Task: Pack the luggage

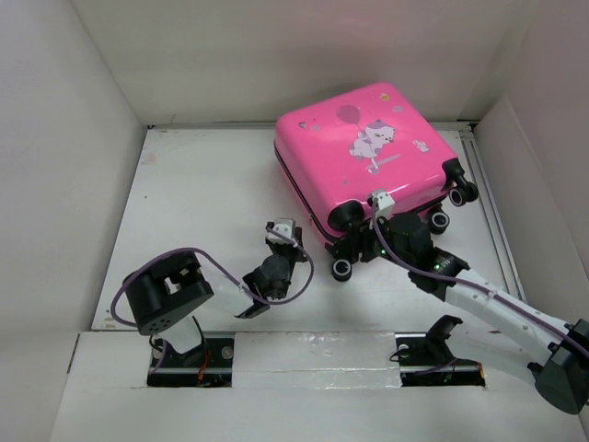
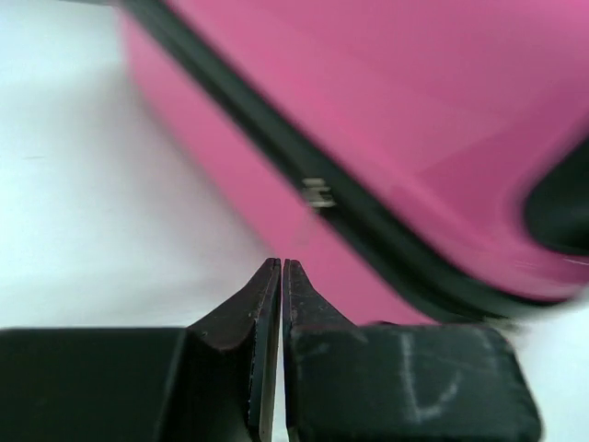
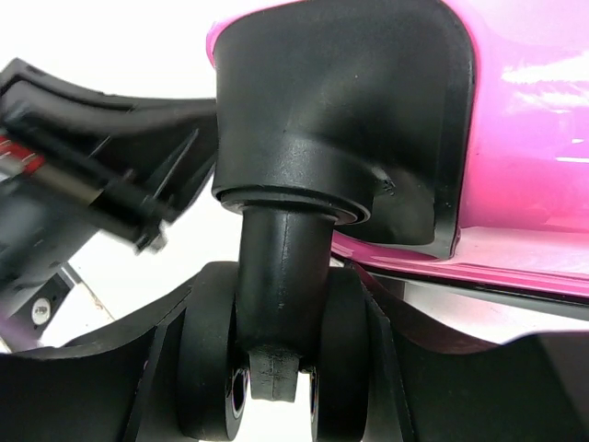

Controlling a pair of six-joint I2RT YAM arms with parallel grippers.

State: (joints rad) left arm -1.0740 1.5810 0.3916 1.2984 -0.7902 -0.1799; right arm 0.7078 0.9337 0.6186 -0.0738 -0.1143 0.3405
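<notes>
The hot-pink luggage (image 1: 368,152) lies flat and closed on the white table, cartoon print up. Its black zipper trim (image 2: 276,152) runs along the side. My right gripper (image 1: 371,238) is at the near corner, and its jaws are shut on a black double wheel (image 3: 276,368) of the luggage (image 3: 534,138), one finger on each side. My left gripper (image 1: 282,230) is just left of that corner, a little short of the pink shell (image 2: 414,110). Its jaws are shut with nothing between them (image 2: 282,265).
Other wheels (image 1: 440,221) stick out along the luggage's near-right edge, and one (image 1: 342,269) sits close to the right wrist. White walls enclose the table on three sides. Part of the left arm (image 3: 92,175) shows in the right wrist view.
</notes>
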